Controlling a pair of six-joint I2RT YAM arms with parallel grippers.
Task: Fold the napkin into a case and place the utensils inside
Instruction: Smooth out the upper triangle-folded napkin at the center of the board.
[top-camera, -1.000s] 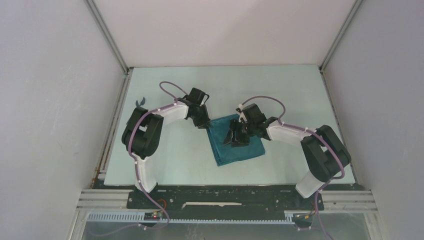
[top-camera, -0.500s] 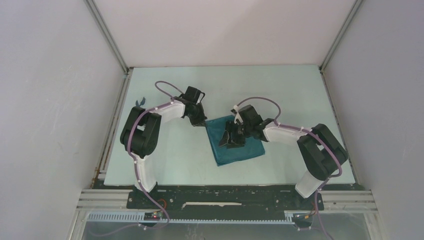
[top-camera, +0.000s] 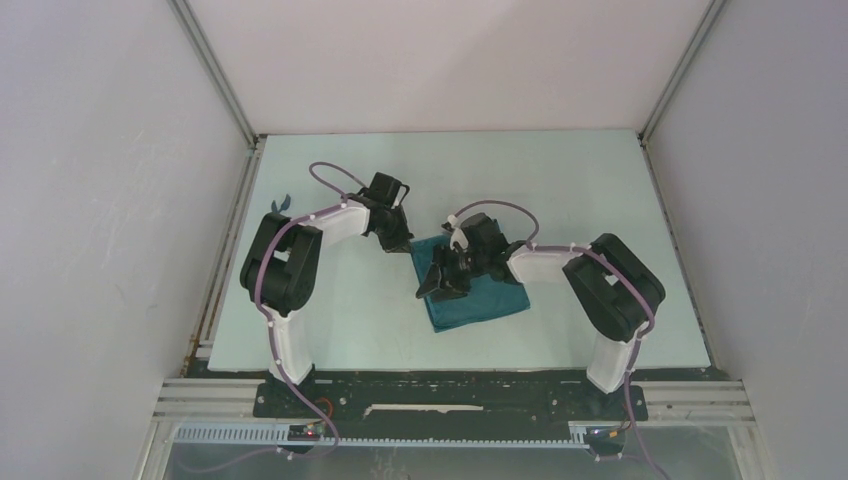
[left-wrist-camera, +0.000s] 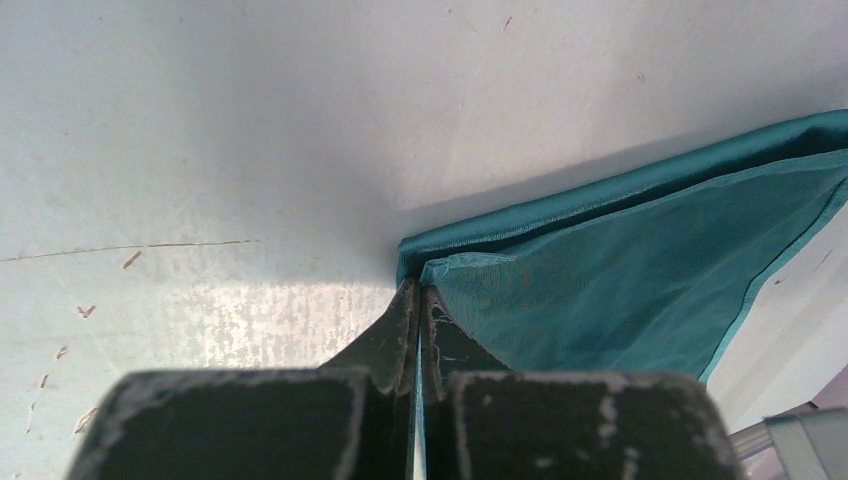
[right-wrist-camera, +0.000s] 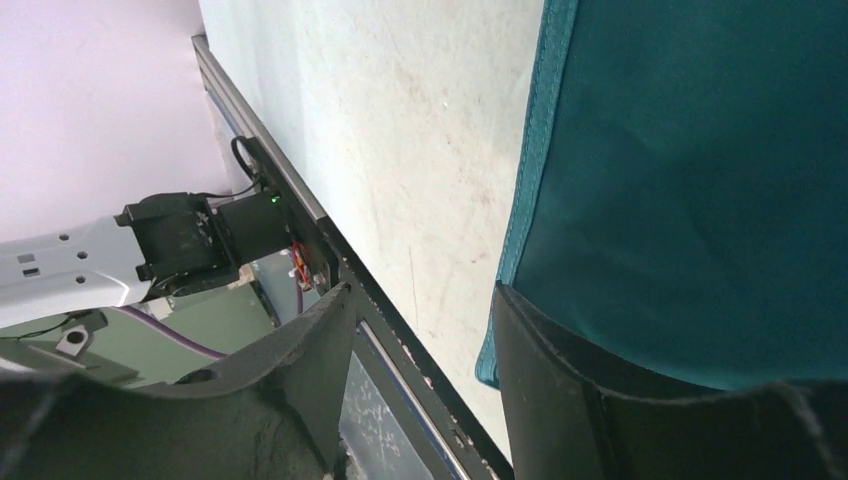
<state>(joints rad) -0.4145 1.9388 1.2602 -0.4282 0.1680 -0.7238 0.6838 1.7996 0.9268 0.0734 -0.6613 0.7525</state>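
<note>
The teal napkin lies flat mid-table as a folded, roughly square cloth, with no case shape to it. My left gripper sits at the cloth's far-left corner. In the left wrist view its fingertips are pressed together on that corner of the napkin, whose top layer is slightly raised there. My right gripper hovers over the napkin's left side. It is open, with one finger above the cloth, the other beside its hem, and nothing between them. The utensils are partly in view at the table's left edge.
The ends of the blue utensils show at the table's left edge. Enclosure walls stand on both sides and behind. The black front rail and the left arm's base show beyond the napkin's near edge.
My left gripper has shut at the napkin's far-left corner. The right arm has swung left across the cloth, and its jaws stay equally wide.
</note>
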